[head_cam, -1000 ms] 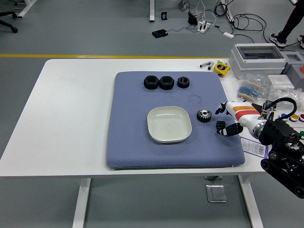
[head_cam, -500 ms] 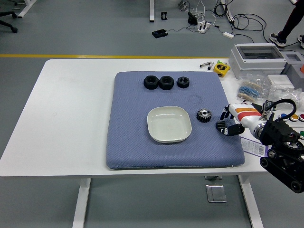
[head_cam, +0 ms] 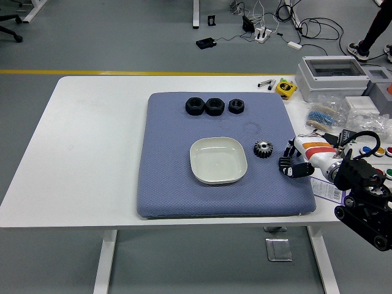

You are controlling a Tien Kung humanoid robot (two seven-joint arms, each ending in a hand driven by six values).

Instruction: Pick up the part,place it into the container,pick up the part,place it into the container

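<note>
A small black gear (head_cam: 263, 149) lies on the blue mat (head_cam: 171, 184), just right of the empty white dish (head_cam: 218, 160). Three black nuts (head_cam: 214, 106) sit in a row at the mat's far edge. My right hand (head_cam: 290, 158), white with orange stripes and black fingers, hovers at the mat's right side, a short way right of the gear. Its fingers are partly closed and hold nothing. My left arm does not show.
A grey lidded box (head_cam: 331, 76), bags of small parts (head_cam: 327, 114), a yellow tape measure (head_cam: 285, 88) and coloured buttons (head_cam: 373, 150) crowd the table's right side. A labelled packet (head_cam: 326, 188) lies under my right arm. A person's legs (head_cam: 373, 30) stand at the far right.
My right hand has sunk slightly, its fingers drawing a little closer together. The gear, dish and nuts have not moved.
</note>
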